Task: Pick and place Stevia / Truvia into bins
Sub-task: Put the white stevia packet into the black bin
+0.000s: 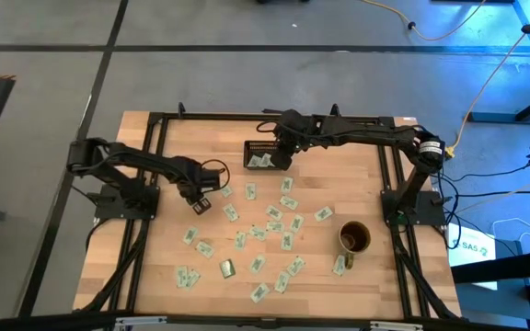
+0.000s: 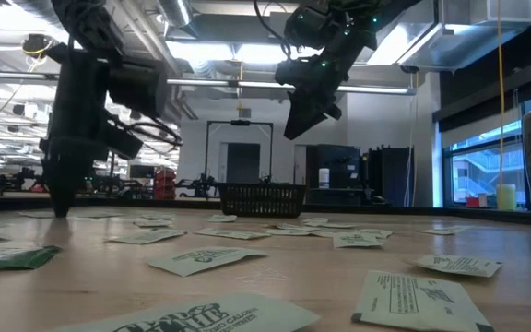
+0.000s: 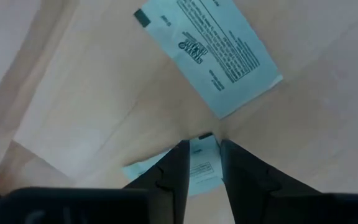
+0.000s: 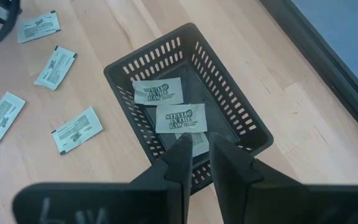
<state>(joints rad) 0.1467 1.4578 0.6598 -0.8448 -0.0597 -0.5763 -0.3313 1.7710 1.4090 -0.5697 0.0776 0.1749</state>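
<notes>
Left gripper (image 3: 201,163): near the left edge, fingers narrow, pinching a packet (image 3: 197,167) against the wood.
Loose packets (image 1: 274,225): strewn across the desk's middle toward the front edge.
Bin (image 4: 229,102): near the back edge, three packets inside.
Right gripper (image 4: 194,155): above the bin, fingers narrow; nothing visibly held.
Risk: a thin edge grip may let the packet slip.

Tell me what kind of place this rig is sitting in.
Likely a robotics lab or workshop: a framed wooden table on bare concrete floor, open ceiling with strip lights and ducts, and equipment racks behind.
</notes>
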